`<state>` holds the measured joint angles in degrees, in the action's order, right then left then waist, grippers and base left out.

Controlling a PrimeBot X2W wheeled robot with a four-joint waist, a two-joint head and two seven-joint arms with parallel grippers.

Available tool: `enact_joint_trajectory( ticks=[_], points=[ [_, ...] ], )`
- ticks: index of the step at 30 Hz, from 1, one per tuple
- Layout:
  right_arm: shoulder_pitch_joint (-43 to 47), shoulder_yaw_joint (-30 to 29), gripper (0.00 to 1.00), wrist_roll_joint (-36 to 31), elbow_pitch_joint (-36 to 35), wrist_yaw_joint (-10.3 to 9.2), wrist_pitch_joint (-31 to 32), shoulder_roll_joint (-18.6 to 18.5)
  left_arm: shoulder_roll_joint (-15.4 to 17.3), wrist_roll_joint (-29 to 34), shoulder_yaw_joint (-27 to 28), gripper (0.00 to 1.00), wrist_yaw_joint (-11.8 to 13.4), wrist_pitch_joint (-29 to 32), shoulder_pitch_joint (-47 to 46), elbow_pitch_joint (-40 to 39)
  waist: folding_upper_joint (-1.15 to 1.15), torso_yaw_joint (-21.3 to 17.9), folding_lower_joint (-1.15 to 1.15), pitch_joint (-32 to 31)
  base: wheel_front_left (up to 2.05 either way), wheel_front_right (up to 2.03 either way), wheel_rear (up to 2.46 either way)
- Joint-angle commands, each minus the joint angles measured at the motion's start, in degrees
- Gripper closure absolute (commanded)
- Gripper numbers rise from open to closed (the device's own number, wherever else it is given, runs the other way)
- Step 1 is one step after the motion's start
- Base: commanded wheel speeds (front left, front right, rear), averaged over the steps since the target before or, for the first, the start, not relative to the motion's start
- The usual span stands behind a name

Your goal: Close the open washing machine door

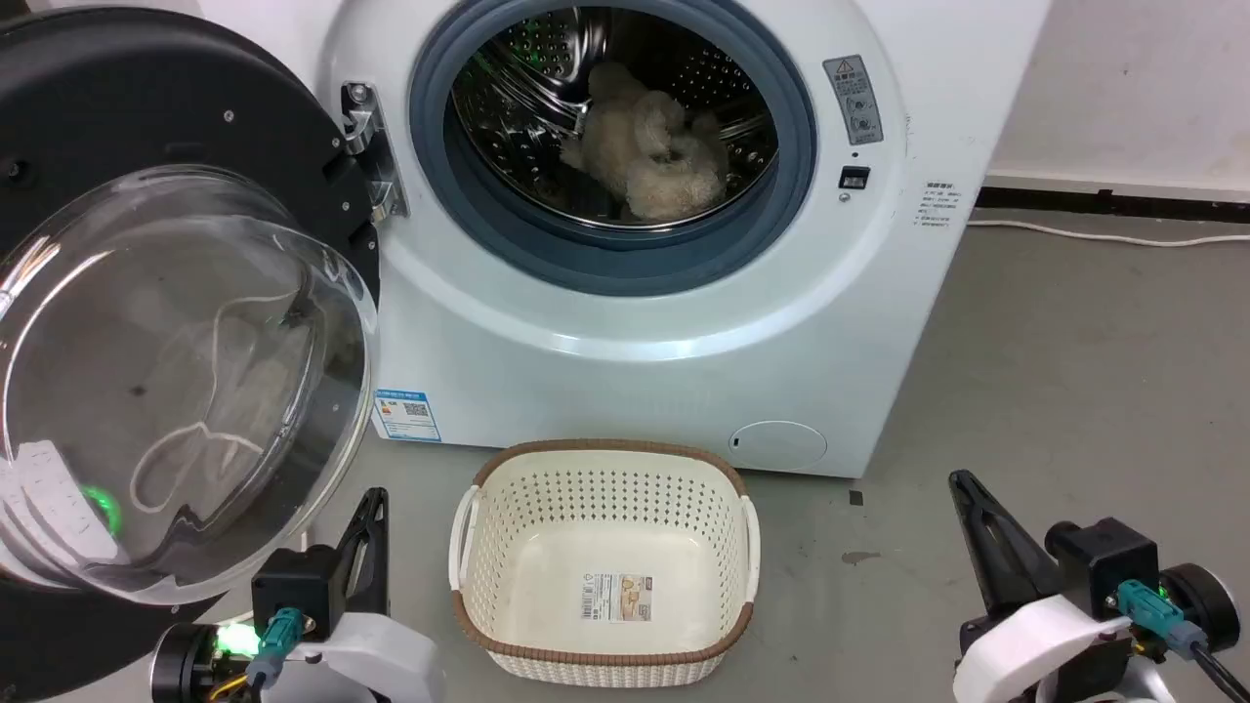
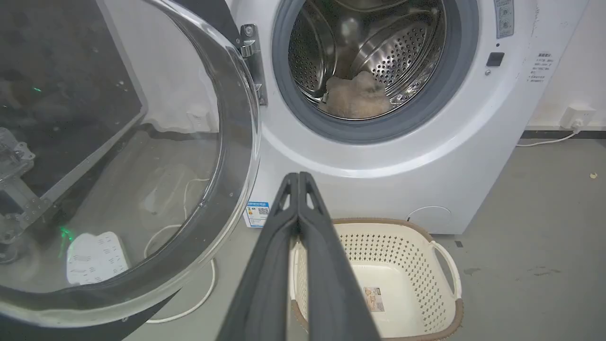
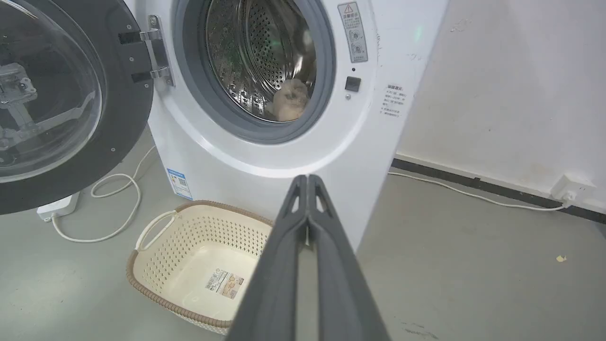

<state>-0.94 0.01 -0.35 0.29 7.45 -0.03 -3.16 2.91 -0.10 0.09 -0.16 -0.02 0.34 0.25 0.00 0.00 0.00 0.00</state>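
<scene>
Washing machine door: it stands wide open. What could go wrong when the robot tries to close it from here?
1. The door bulges out close beside the shut left jaws; an arm rising carelessly could strike the glass.
2. Pushing on the smooth round glass, the shut jaws may slip; the black rim seems safer.
3. The basket stands close before the washing machine; an arm sweeping low might knock it.

cream basket (image 1: 605, 493) (brown rim), fluffy beige cloth (image 1: 654, 156), white power strip (image 3: 59, 207)
</scene>
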Motion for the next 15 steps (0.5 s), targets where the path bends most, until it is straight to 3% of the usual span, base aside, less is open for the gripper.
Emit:
enact_joint_trajectory(
  ticks=[1,15],
  points=[
    [0.94,-0.01,1.0,0.35,-0.29,0.03,0.03,0.28,-0.03,0.1,-0.09,1.0,0.16,0.02,-0.34,-0.25,0.0,0.0,0.0,0.0,0.0,0.0,0.0],
    [0.94,-0.01,1.0,0.35,-0.29,0.03,0.03,0.28,-0.03,0.1,-0.09,1.0,0.16,0.02,-0.34,-0.25,0.0,0.0,0.0,0.0,0.0,0.0,0.0]
  ],
)
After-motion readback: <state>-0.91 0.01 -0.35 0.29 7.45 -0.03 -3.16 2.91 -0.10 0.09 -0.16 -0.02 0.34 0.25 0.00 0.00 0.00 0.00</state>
